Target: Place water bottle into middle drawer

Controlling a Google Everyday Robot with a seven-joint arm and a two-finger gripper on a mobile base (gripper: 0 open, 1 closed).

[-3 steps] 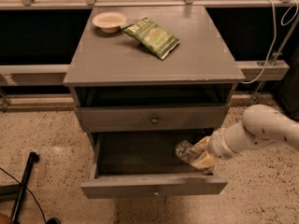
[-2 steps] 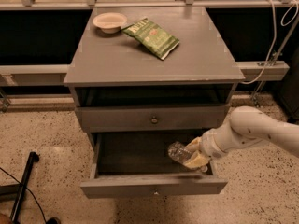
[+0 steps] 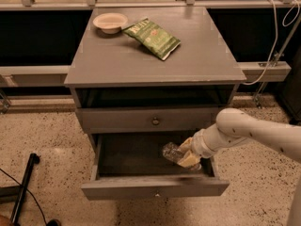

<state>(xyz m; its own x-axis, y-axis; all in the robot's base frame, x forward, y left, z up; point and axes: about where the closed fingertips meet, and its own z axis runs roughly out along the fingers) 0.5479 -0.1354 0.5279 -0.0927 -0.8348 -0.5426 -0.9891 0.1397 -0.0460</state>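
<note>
End effector [image 3: 187, 154] on the low, outstretched arm pinches the water bottle [image 3: 171, 152] within the open middle drawer [image 3: 155, 188].

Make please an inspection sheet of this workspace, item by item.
Surface: grey cabinet top, carrying two items.
Job's things: water bottle held over the right part of the open middle drawer; contact with the drawer's floor cannot be told.
Clutter: bowl and green snack bag, side by side at the back of the top.
Grippers: gripper inside the drawer opening, shut on the bottle.
Cables: white cable at the right; thin black cable on the floor, left.
Surroundings: upper drawer closed; speckled floor; black pole at left.
</note>
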